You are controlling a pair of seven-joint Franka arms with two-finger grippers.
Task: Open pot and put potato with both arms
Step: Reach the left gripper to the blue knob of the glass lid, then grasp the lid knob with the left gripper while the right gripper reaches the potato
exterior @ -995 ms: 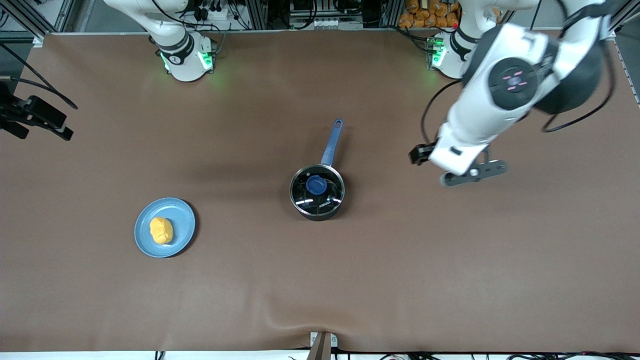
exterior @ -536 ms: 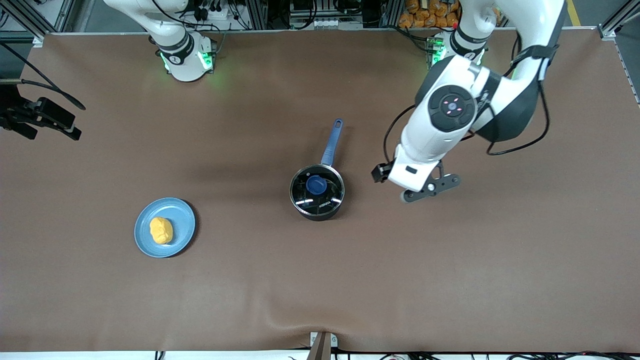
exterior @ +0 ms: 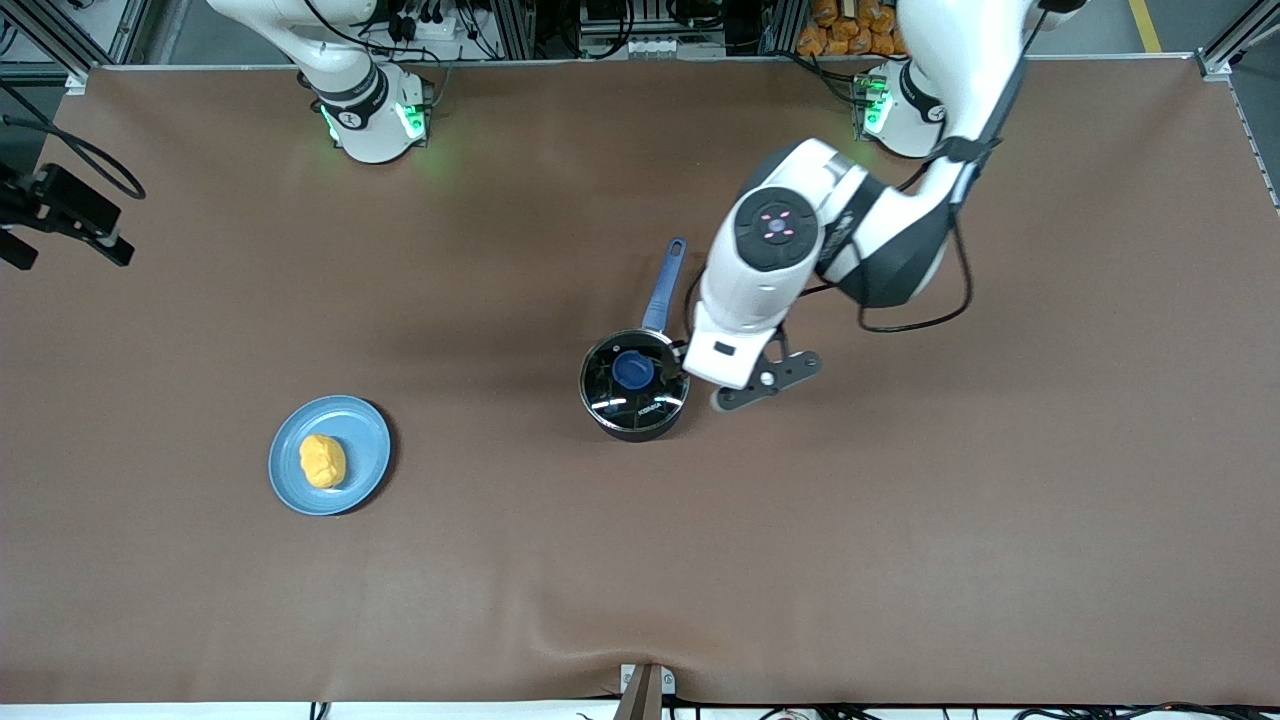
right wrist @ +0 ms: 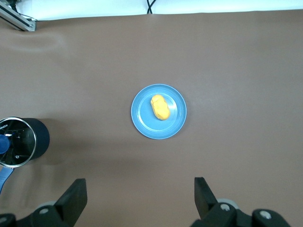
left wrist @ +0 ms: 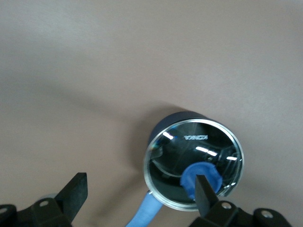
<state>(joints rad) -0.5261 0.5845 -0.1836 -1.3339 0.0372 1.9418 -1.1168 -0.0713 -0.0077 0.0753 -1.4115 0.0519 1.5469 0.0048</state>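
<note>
pot (right wrist: 19, 142) cut off, handle hidden

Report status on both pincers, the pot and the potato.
Left pincer open, over table beside lidded pot. Right pincer open, high up, waiting. Potato on plate. Nothing in the way.

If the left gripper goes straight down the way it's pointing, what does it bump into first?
Probably the pot. The open left gripper points down over the pot's edge and handle, so a finger would likely hit the glass lid near its blue knob. Depth is unclear.
</note>
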